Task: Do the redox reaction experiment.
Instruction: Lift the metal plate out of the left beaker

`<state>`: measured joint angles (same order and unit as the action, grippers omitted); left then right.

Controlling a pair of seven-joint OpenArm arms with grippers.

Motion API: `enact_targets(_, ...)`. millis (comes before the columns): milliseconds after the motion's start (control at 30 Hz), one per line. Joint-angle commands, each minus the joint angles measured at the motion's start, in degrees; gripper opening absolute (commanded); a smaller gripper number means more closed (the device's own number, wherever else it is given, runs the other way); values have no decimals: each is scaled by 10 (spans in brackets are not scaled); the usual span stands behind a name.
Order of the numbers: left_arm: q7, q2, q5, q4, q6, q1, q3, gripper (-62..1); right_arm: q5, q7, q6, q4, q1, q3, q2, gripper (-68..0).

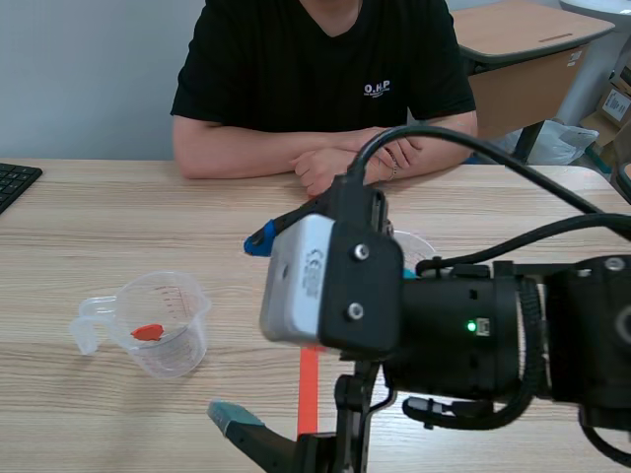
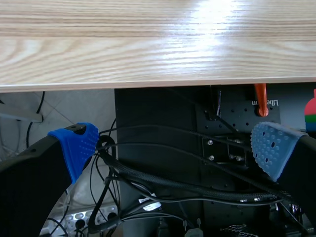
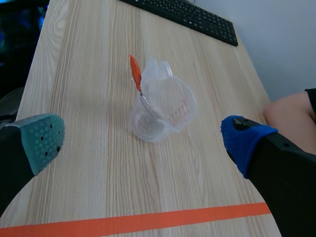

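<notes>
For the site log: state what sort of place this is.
Probably an office-like lab room: a wooden table with a black keyboard, another desk behind the seated person, a clear measuring cup.

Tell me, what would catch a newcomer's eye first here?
The right arm, bulky and black with a silver-grey box on it, fills the scene view's middle. Left of it on the wooden table stands a clear measuring cup with an orange-red piece in it, ahead of the open right hand. Across the table sits a person in a black T-shirt, forearms folded.
</notes>
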<state>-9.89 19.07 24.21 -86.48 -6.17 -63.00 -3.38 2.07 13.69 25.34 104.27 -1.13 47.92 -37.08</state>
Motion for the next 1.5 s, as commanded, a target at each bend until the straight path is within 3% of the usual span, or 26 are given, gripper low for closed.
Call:
enact_targets(0,-6,-2,0,-2,-4,-6,2,14,1,10,-5,-13,18,3,13,4)
enact_targets(400,-6,-2,0,6,-4,-2,2,14,40,56,-9,-128,130,85,99,4)
enact_targets(500,-6,-2,0,6,-4,2,2,14,40,63,-21,-155,151,104,118,4)
enact_targets(767,-6,-2,0,6,-4,2,2,14,40,75,-31,-194,181,122,144,4)
enact_targets(933,-6,-2,0,6,-4,2,2,14,40,88,-33,-194,181,122,147,-144)
enact_targets(1067,-6,-2,0,6,-4,2,2,14,42,89,-33,-194,181,122,149,-212)
enact_targets(1467,-6,-2,0,6,-4,2,2,14,42,94,-33,-194,181,122,149,-505)
